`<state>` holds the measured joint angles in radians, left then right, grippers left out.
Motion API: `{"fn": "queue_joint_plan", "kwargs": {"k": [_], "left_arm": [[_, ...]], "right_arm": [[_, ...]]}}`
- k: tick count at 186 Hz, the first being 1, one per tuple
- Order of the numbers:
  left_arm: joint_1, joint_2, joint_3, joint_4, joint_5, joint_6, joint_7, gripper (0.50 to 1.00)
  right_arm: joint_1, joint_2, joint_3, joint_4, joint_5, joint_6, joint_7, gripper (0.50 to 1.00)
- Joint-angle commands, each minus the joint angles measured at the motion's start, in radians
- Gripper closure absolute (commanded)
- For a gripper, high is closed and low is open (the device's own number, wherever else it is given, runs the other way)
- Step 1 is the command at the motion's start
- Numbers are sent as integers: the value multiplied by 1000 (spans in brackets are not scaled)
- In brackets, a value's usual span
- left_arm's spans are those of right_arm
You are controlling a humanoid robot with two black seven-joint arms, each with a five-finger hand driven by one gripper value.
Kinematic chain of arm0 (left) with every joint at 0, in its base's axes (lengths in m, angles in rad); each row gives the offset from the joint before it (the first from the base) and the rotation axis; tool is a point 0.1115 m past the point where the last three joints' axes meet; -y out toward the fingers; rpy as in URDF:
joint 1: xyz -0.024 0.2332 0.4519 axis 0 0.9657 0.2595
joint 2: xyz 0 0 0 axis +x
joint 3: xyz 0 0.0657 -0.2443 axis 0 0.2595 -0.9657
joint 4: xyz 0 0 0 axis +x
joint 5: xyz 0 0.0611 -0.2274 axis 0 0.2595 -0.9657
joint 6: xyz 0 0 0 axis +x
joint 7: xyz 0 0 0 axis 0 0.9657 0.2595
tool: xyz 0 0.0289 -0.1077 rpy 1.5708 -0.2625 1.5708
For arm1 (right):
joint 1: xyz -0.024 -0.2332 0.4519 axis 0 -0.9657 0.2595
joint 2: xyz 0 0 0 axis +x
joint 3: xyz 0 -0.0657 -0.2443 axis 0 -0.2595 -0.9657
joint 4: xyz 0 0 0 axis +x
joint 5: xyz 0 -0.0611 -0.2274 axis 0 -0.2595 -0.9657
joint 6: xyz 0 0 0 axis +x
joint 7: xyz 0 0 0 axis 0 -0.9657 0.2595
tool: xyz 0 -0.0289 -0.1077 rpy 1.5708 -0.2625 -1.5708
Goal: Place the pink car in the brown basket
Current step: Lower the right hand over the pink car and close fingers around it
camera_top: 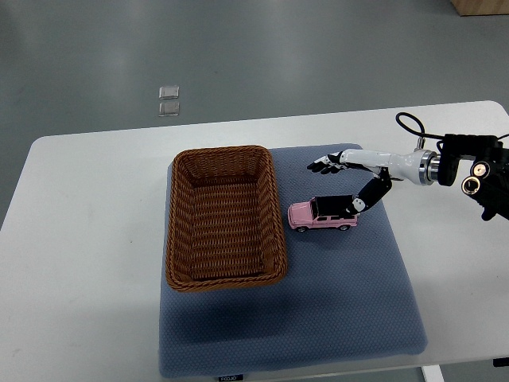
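Observation:
A pink toy car (321, 215) with a black roof lies on the blue-grey mat (342, 294), just right of the brown wicker basket (225, 274). The basket holds nothing. My right hand (343, 180) reaches in from the right edge and hovers over the car's rear. Its fingers (324, 165) are spread and point left above the car, while the thumb (371, 196) bends down to the car's back end. The hand does not grasp the car. No left arm shows.
The mat lies on a white table (79, 263), whose far edge runs behind the basket. Two small clear squares (169, 100) lie on the grey floor beyond. The right forearm, with a black cable, sits at the right edge (469, 171).

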<state>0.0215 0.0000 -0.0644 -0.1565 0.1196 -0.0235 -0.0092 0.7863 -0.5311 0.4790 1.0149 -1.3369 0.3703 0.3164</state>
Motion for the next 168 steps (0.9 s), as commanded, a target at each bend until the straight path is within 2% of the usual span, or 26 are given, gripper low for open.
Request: {"fn": "queue_joint_plan", "kwargs": {"k": [1,72,95,142,157,168], "left_arm": [[0,0,0,0,0,0,0,500],[0,0,0,0,0,0,0,500],[0,0,0,0,0,-1,0,500],[0,0,0,0,0,0,0,500],[0,0,0,0,0,-1,0,500],[0,0,0,0,0,0,0,500]], "right_arm": [[-15,3,-34,1,-21,-51,0,581],[-32,10,-59,1,-22,-120,-3,599],[-38,26,-60,1,-22,-120,-5,668],[-42,31,-82,1,-25,-122,-7,711],[-42,31,-82,1,-25,-122,-7,775],[-42,31,-82,1,-27,-122,-7,797]]}}
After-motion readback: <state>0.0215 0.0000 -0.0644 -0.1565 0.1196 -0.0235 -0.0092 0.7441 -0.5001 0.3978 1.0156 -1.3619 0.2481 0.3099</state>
